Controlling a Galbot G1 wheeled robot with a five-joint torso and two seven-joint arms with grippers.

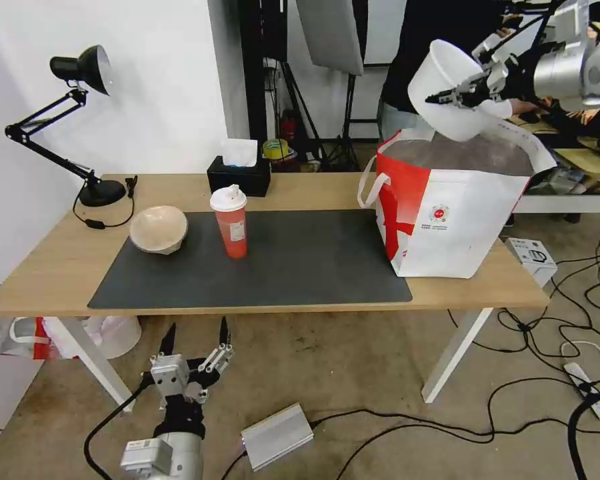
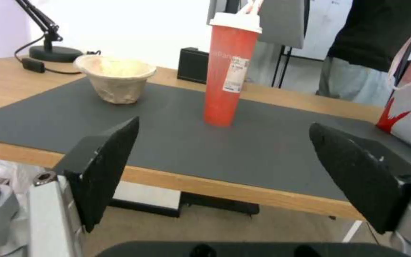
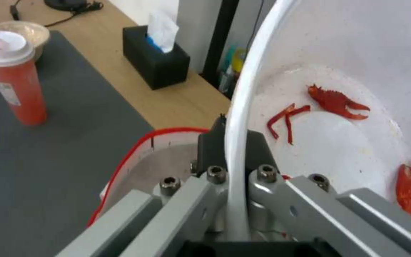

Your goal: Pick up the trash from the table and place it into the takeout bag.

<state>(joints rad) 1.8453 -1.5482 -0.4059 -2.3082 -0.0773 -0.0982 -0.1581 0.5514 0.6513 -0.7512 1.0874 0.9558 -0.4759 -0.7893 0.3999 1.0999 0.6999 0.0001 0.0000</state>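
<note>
White bowl (image 1: 447, 87) — red scraps (image 3: 336, 101); red cup (image 1: 231, 223).

A lab or recording studio: cables (image 1: 527, 333) sprawl over the bare floor at 4 o'clock beside a power strip (image 1: 588, 390), light stands (image 1: 293, 100) and a hanging panel (image 1: 330, 33) fill 12 o'clock, and a desk lamp (image 1: 80, 73) stands at 10 o'clock on the surface (image 1: 40, 267).

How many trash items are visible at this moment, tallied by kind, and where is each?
Bowls: 2, white round bowl clamped by the rim in the right gripper above the takeout bag; beige pulp bowl on the table.
Cups: 1, red cup on the mat.
Total: 3.
</note>
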